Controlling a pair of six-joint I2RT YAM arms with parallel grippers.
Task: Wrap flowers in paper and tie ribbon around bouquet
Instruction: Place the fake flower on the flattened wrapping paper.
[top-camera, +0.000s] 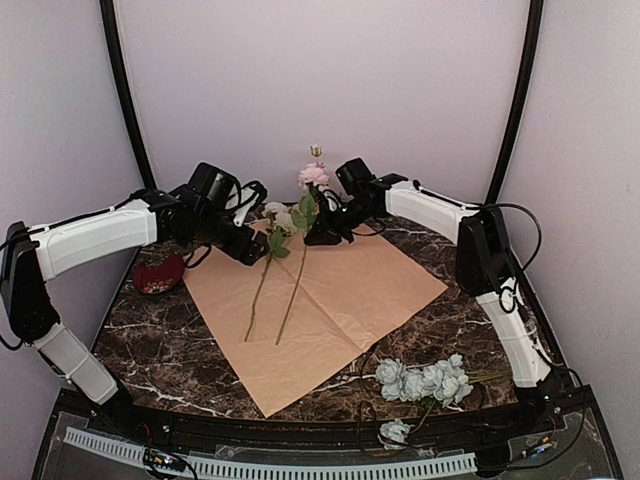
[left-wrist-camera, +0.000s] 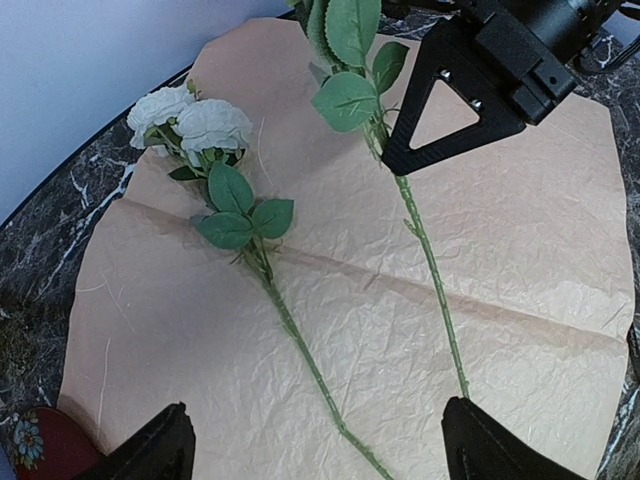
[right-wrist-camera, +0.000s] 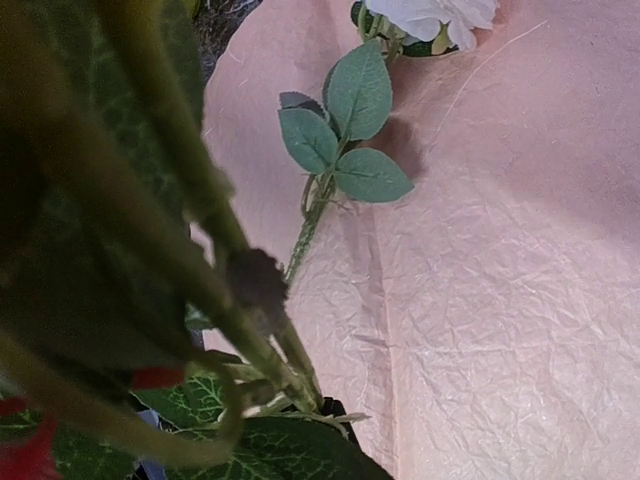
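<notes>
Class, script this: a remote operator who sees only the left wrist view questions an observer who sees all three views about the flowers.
Operator: The stem under the black gripper runs out of my frame. What flower is on it?
Observer: A pink rose, its head lifted off the table, on the stem that the right gripper is shut on.
Operator: Are any other flowers waiting off the paper?
Observer: Yes, pale blue roses lie on the marble table by the right arm's base, off the paper.
</notes>
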